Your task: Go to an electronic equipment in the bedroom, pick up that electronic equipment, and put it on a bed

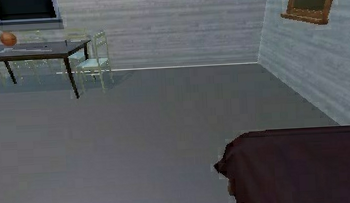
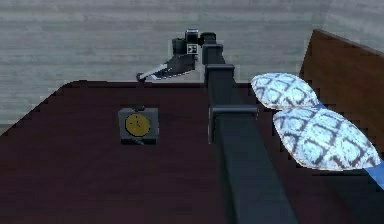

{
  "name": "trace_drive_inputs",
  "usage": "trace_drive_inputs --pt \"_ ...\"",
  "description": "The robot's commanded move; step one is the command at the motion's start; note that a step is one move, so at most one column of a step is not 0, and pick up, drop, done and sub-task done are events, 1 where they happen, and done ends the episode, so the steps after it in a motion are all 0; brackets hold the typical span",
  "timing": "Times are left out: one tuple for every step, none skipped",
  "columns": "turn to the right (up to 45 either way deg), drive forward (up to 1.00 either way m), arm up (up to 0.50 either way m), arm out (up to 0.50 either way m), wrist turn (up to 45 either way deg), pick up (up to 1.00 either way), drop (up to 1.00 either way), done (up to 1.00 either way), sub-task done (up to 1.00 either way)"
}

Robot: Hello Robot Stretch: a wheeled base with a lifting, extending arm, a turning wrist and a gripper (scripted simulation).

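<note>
Maroon bed (image 2: 70,150) — smooth, flat — bears a square, round-faced device (image 2: 137,125).

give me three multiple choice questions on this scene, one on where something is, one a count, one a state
1. Where does the small square thing with the yellow face lie?
A) on the bed
B) on the floor
C) on a chair seat

2. How many patterned pillows are on the bed?
A) one
B) two
C) four

3. How does the chair by the dark table stand?
A) tipped on its side
B) upside down
C) upright on its legs

Answers:
1 A: it rests on the dark red cover, left of the arm.
2 B: two lie one behind the other by the headboard.
3 C: its back rises above the seat and its legs point down.
</note>
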Motion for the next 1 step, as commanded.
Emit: trace_drive_inputs --pt "0.0 0.00 0.00 0.00 39.0 0.00 0.00 0.00 0.00"
